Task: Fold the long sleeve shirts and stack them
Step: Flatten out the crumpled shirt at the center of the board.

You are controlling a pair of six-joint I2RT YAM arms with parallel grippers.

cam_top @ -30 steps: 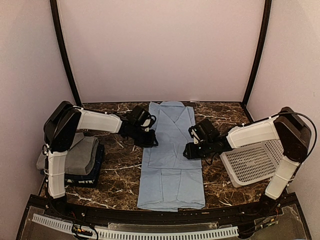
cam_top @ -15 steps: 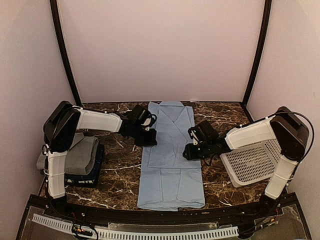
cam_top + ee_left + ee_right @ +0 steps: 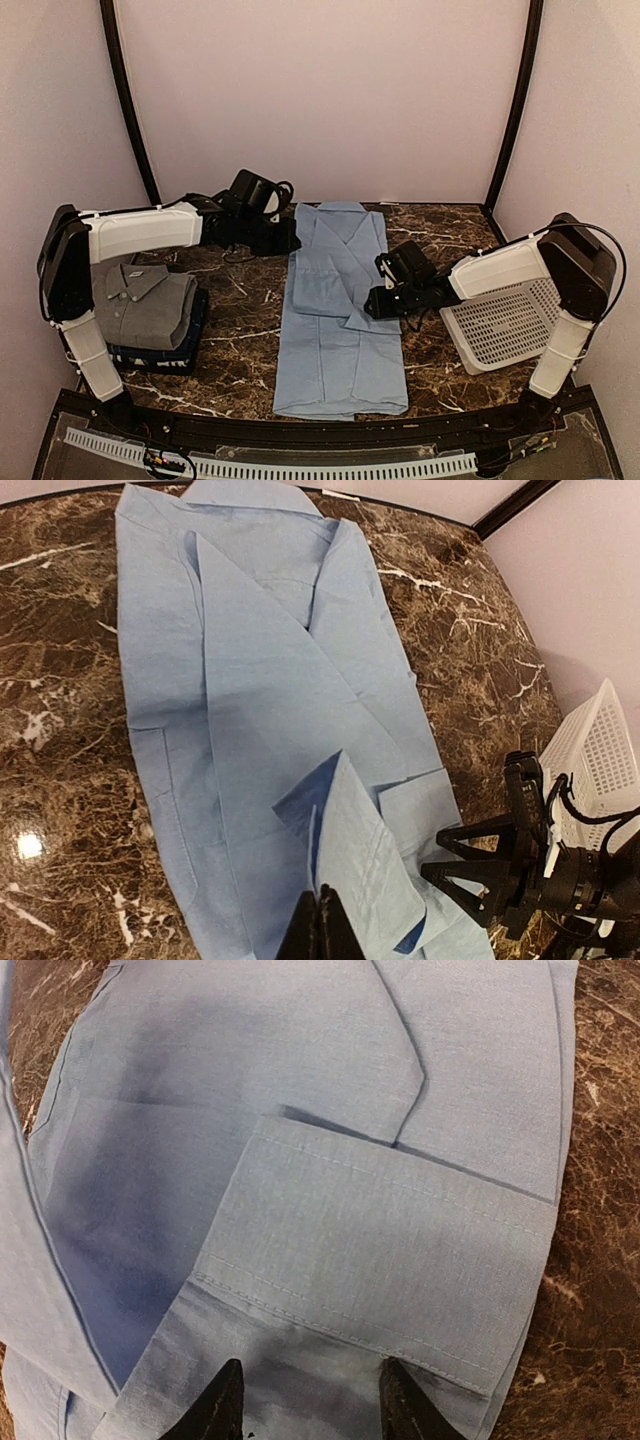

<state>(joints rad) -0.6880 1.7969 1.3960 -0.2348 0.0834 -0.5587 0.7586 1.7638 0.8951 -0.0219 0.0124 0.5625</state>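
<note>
Blue shirt (image 3: 340,370): thin, light cotton, lying flat in a long strip down the middle of the marble table (image 3: 240,365), sides turned in. It is not yet folded short.
Stack: grey shirt (image 3: 145,300), collar up, folded on a navy shirt (image 3: 192,345) at the left. I'd say two are done.
Basket (image 3: 505,320): white plastic lattice, at the right.
Right gripper (image 3: 372,302): jaws half apart, tips on the stitched cuff (image 3: 390,1250).
Left gripper (image 3: 320,925): pinched tight on a raised sleeve flap (image 3: 350,850), farther back.

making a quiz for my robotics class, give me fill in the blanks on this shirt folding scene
The left tool is ____ on the light blue shirt.
The right tool has its jaws ____.
The folded grey shirt lies on the robot's ____ side.
Missing: shut; open; left.
</note>
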